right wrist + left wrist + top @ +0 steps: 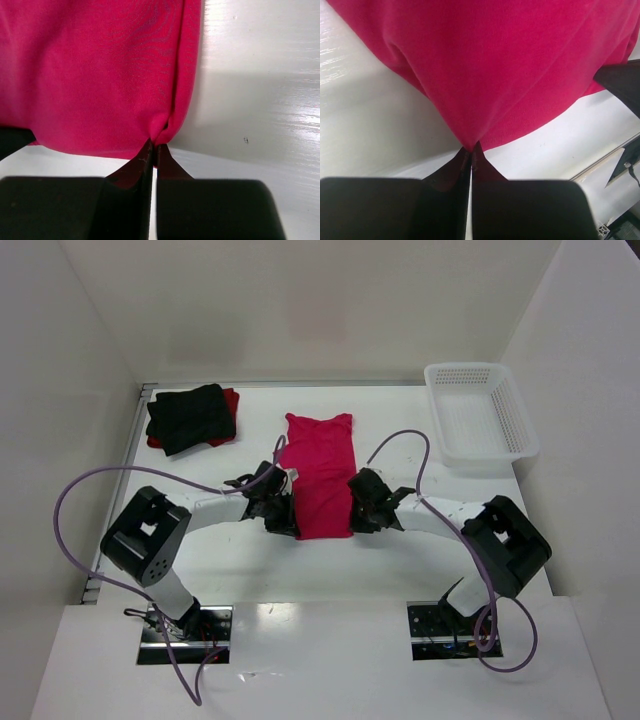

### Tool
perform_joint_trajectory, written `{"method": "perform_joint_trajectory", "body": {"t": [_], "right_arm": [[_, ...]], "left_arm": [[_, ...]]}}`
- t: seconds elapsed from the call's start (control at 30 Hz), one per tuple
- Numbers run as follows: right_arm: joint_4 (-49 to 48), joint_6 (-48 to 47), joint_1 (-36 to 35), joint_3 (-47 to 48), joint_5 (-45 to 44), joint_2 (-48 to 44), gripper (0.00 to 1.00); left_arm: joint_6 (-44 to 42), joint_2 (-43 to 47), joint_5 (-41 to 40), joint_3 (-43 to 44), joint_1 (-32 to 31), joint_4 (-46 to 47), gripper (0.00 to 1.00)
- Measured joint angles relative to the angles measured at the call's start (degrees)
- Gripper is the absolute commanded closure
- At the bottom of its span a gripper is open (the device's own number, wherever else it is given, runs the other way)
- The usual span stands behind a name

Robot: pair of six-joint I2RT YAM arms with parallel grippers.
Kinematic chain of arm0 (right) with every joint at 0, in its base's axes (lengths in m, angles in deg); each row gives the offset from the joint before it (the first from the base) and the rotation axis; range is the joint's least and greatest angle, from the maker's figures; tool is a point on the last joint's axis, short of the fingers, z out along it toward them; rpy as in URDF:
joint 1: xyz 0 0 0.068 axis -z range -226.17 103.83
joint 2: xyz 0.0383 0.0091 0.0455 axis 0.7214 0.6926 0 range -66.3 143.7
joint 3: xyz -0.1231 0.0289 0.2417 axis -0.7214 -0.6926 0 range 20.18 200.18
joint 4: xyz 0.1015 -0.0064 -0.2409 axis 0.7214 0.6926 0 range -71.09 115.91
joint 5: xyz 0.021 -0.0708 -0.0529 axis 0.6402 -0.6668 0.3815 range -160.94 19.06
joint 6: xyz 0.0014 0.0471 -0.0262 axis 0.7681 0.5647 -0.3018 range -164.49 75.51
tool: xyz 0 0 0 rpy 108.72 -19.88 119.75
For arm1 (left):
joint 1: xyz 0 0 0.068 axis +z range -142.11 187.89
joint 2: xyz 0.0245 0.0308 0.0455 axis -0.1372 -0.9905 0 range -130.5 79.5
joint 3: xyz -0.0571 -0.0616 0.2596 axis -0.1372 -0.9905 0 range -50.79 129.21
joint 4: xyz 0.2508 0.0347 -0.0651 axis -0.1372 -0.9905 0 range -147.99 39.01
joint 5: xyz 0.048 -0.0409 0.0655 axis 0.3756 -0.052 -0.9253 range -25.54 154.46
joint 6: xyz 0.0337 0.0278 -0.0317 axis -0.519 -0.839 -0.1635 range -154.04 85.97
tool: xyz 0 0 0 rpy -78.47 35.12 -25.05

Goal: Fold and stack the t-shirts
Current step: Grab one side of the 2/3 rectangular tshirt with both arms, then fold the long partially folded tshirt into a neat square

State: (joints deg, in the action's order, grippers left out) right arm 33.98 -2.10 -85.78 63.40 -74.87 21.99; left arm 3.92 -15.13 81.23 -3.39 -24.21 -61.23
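Note:
A crimson-pink t-shirt [321, 472] lies in the middle of the table as a long narrow strip, sleeves folded in. My left gripper [288, 523] is shut on its near left corner, and the left wrist view shows the cloth [500, 70] pinched at the tips of the left gripper [471, 149]. My right gripper [357, 518] is shut on the near right corner; the cloth [100, 75] puckers where the right gripper [155, 144] bites it. At the back left a folded black t-shirt [190, 417] rests on a darker red one [231, 400].
A white perforated basket [480, 415] stands at the back right. White walls close in the table on three sides. Purple cables loop from both arms over the table's near half.

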Motion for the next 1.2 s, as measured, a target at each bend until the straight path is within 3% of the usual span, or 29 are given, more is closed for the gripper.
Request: {"method": "perform_joint_trajectory", "body": {"t": [0.27,0.73,1.0,1.2], "right_arm": [[1.4,0.2,0.0,-0.1,0.7,-3.4,1.0],[9.0,3.0,-1.1,-0.4,4.8,-22.5,1.0],[9.2,-0.2,0.5,12.8,1.5,-14.6,1.0],[6.8,-4.7,6.3,20.1,0.0,-7.0,1.0]], "left_arm": [[0.0,6.0,-0.7,0.0,-0.3,-3.6,1.0],[2.5,24.0,-3.6,1.0,-2.3,-15.7,1.0],[1.3,23.5,-9.6,11.7,1.3,-19.3,1.0],[-0.5,14.5,-12.0,20.3,4.3,-16.8,1.0]]}}
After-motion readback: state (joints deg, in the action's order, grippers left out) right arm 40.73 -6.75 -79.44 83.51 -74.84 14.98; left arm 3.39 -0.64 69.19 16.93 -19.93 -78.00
